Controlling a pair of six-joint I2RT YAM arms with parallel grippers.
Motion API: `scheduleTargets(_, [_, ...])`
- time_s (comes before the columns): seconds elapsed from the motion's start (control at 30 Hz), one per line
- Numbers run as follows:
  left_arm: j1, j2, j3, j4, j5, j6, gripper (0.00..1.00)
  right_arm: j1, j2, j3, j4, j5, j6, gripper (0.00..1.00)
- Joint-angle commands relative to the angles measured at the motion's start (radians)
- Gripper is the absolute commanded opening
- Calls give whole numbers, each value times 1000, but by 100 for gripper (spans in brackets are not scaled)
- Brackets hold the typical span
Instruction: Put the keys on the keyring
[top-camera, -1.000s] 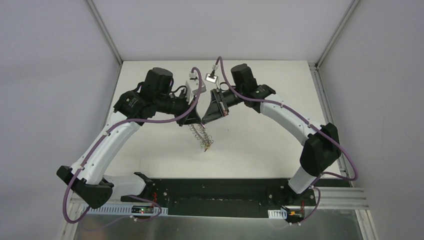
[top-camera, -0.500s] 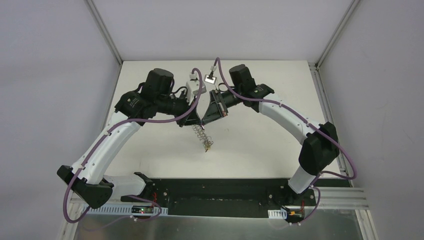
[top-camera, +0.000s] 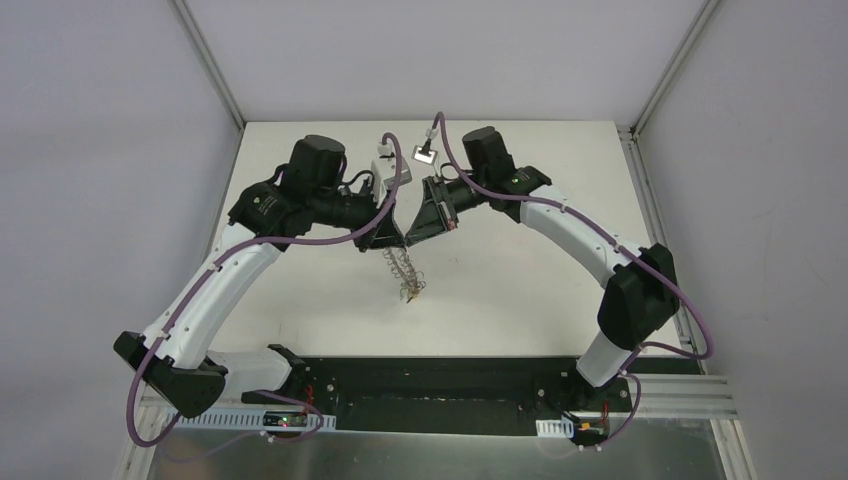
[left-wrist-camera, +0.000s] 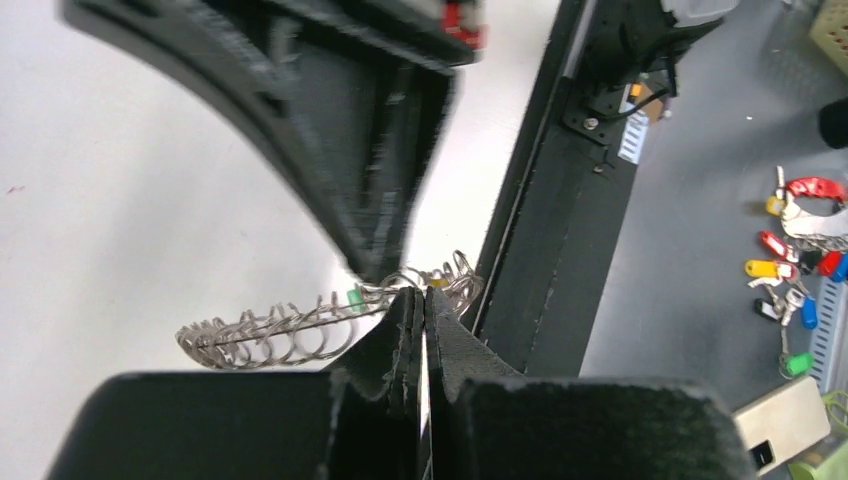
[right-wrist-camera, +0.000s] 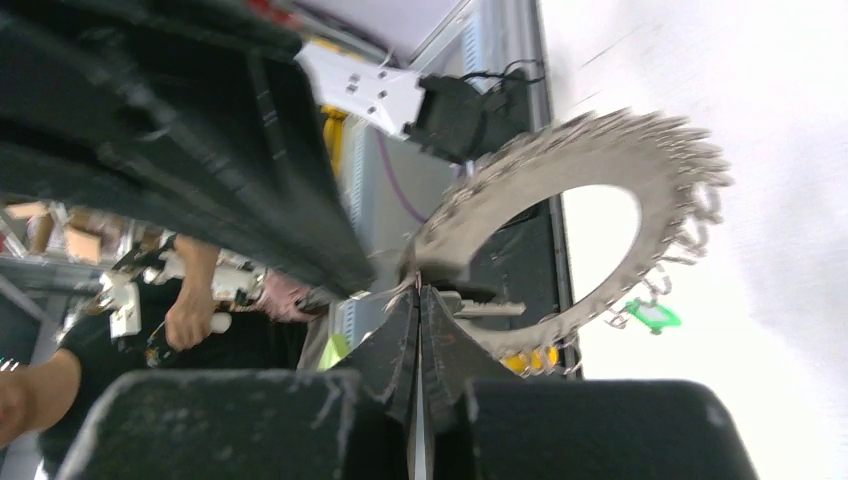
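- Our left pincer (left-wrist-camera: 421, 300) is pressed fully together, its tips nipping a wire loop on the keyring (right-wrist-camera: 600, 150)
- Our right pincer (right-wrist-camera: 417, 295) is likewise squeezed tight on the keyring's rim, tip to tip with the left one
- The keyring dangles from that meeting point above the middle of the tabletop (top-camera: 520, 290), clear of it as far as we can tell
- We judge it light and stiff, keeping its round shape, but it will swing and twist; the thin wire looks slippery, so we would grip the grey band, not a loose loop
- It is a grey metal hoop fringed with small wire loops; a green key (right-wrist-camera: 651, 316) and a yellow key (right-wrist-camera: 530, 360) hang near its low end
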Motion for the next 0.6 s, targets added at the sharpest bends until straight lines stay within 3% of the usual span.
scheduleTargets(0.0, [-6,-34,10,54,173,-29,0,-32,-19,8,48,65,-28,0])
scheduleTargets(0.37, [9,-41,-3,65,171,-39,0,-36,-30,-9,72,42,-12,0])
scheduleTargets(0.57, [22,-52,-2,62,89,-32,0,-54,-67,-36,73,29,-32,0])
